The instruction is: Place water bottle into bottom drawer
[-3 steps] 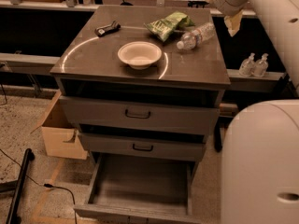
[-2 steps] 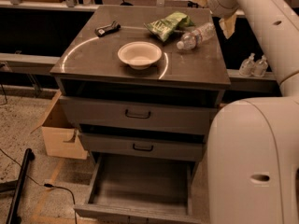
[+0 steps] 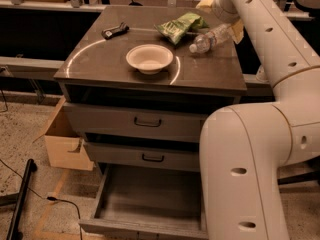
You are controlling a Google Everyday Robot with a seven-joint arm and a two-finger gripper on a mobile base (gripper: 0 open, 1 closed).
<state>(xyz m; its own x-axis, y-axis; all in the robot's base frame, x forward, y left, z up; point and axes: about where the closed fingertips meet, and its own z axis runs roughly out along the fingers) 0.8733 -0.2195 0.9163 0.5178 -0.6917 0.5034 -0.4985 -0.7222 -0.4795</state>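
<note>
Clear plastic bottle (image 3: 211,39) lies on its side on the cabinet top (image 3: 100,59), at 2 o'clock from the bowl (image 3: 149,59), with its cap toward the bowl and the green bag (image 3: 181,26) just beside it. My gripper (image 3: 222,18) hangs at the bottle's base end, at 1 o'clock in view. Its tan fingers (image 3: 236,31) are spread apart and, as far as I can judge, clamp nothing. The drawer (image 3: 150,199) at 6 o'clock is pulled out and ready. The grasp, lift, carry down and release are all left to do.

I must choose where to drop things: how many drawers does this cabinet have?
3: top drawer, middle drawer under it, bottom drawer pulled open. The gripper is beside the water bottle.
</note>
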